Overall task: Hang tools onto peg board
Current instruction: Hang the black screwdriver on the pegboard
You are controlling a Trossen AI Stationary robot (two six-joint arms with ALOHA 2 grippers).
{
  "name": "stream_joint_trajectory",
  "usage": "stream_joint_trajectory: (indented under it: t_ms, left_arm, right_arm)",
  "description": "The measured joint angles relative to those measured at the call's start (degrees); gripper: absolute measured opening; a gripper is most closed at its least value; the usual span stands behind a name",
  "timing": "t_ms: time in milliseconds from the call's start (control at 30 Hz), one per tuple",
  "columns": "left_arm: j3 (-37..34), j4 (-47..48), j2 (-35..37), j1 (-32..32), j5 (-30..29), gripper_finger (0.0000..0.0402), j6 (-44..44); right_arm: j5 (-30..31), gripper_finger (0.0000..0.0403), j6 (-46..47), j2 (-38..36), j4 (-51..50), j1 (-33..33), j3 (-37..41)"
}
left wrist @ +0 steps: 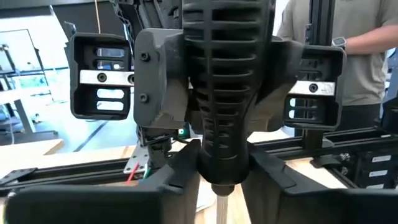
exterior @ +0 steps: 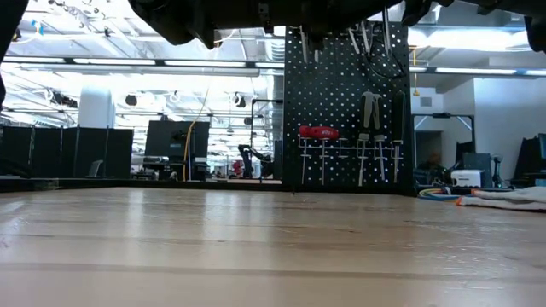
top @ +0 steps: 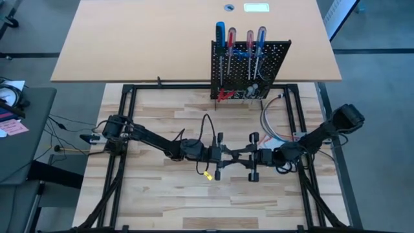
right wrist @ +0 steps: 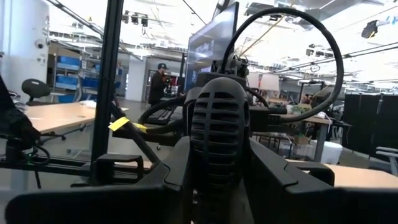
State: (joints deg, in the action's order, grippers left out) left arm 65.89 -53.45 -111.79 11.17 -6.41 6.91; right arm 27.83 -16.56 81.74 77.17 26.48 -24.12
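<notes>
So we've got the peg board standing upright at the far edge of the bench, screwdrivers and red pliers already hanging on it. Left tool and right tool meet tip to tip mid-bench; whether each is open or closed, we can't tell.

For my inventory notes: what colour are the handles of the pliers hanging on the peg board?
Red. The pliers show best in the low view.
</notes>
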Motion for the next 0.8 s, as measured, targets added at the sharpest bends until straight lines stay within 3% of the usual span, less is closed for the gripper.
stream_joint_trajectory:
  t_ms: [67,300,433,600,700,800]
  left_arm:
    - [0.00,0.00,0.00,0.31,-0.10,0.0075,0.95]
    - [0.00,0.45,0.02,0.62,-0.29,0.0075,1.37]
    - [0.00,4.03,1.11,0.69,-2.35,0.0075,1.42]
    - [-0.04,11.05,3.14,0.71,-7.40,0.0075,1.24]
    - [-0.04,12.54,3.42,0.32,-9.04,0.0075,0.58]
    - [-0.04,14.86,3.21,-0.58,-9.15,0.0075,-1.10]
  right_arm:
    - [0.02,0.0104,0.00,-0.02,0.03,0.13,0.00]
    - [0.46,0.0104,0.01,-0.05,-0.17,0.87,0.00]
    - [1.80,0.0152,-0.60,-0.05,-0.43,1.80,0.02]
    - [12.37,0.0224,-7.52,-0.89,-1.14,5.40,0.02]
    - [18.64,0.0239,-11.96,-3.30,-2.78,8.33,0.02]
    - [19.18,0.0238,-10.14,-6.09,-6.69,9.53,-0.05]
